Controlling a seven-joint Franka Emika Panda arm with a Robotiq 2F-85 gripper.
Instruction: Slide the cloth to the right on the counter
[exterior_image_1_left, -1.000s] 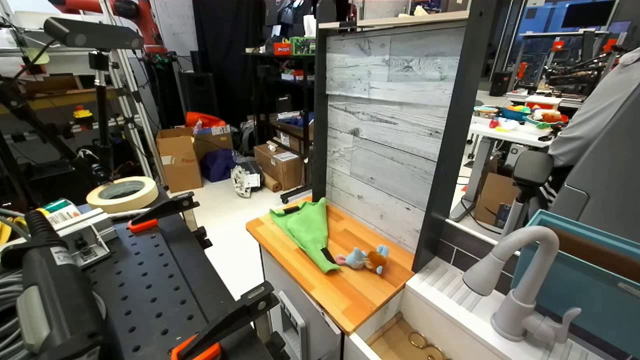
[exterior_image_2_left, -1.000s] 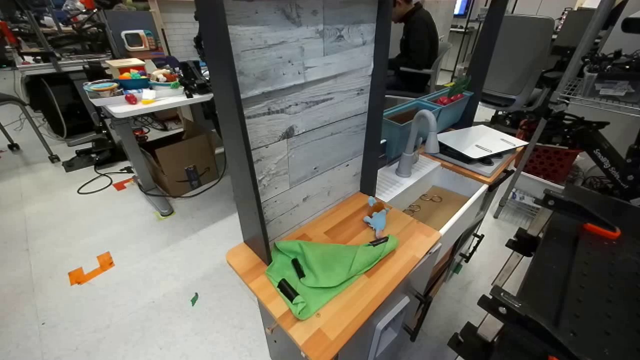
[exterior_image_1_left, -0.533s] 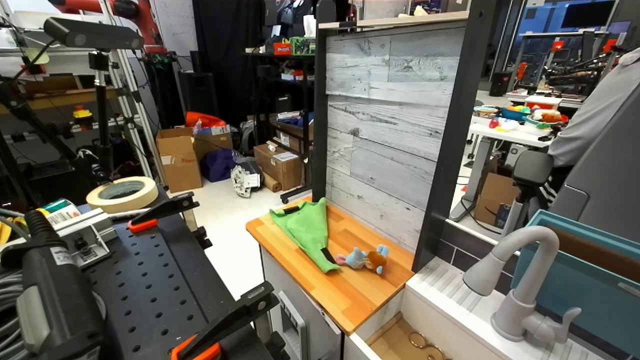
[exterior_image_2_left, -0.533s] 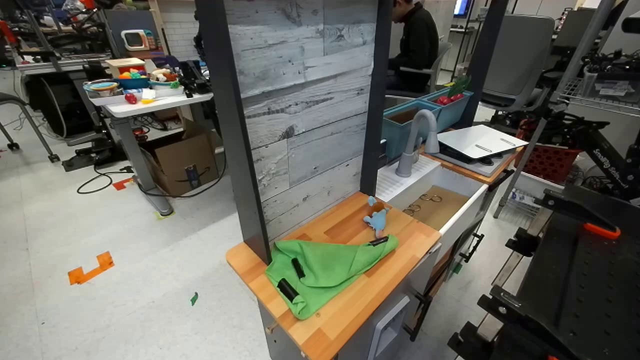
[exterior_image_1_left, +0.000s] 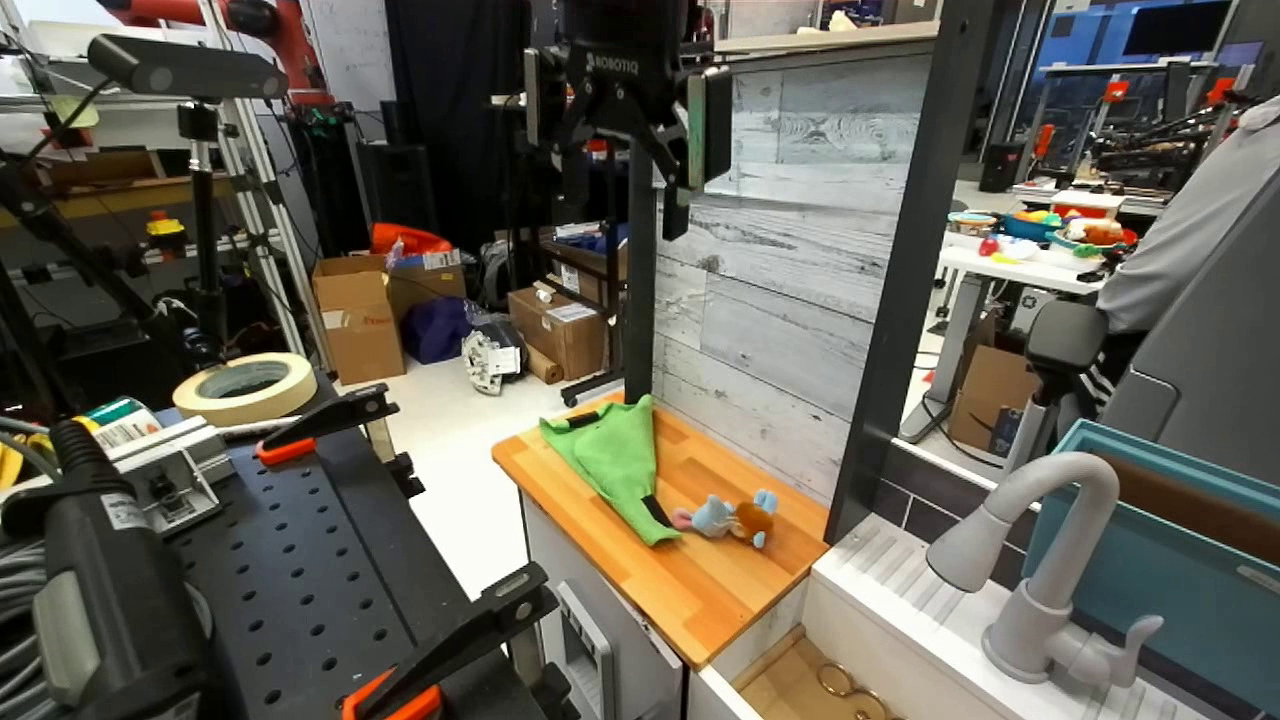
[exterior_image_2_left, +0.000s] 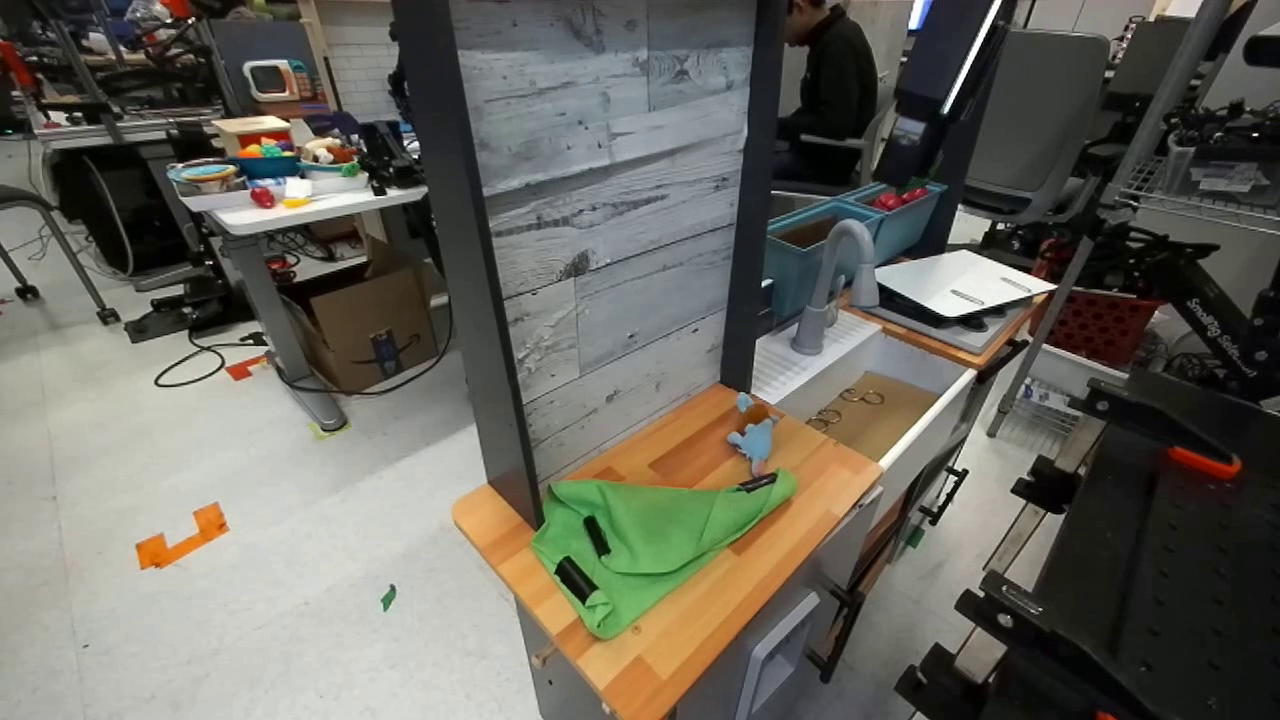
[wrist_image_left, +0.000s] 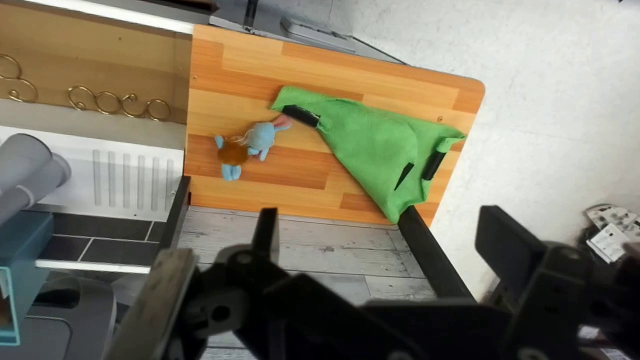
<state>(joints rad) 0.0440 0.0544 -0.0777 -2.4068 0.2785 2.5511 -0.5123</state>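
Observation:
A green cloth with black tape strips lies crumpled on the wooden counter. The cloth also shows in an exterior view and in the wrist view. It lies toward the counter end away from the sink, with one corner against the dark post of the back panel. My gripper hangs high above the counter in an exterior view. In the wrist view its fingers are wide apart with nothing between them. It touches neither the cloth nor the counter.
A small blue and brown plush toy lies beside the cloth's narrow end. A grey wood-look panel with dark posts rises behind the counter. The sink and grey faucet adjoin the counter. Part of my arm shows near the planters.
My gripper has come into an exterior view from the top, and part of the arm has appeared at the upper right of an exterior view. The cloth and toy have not moved.

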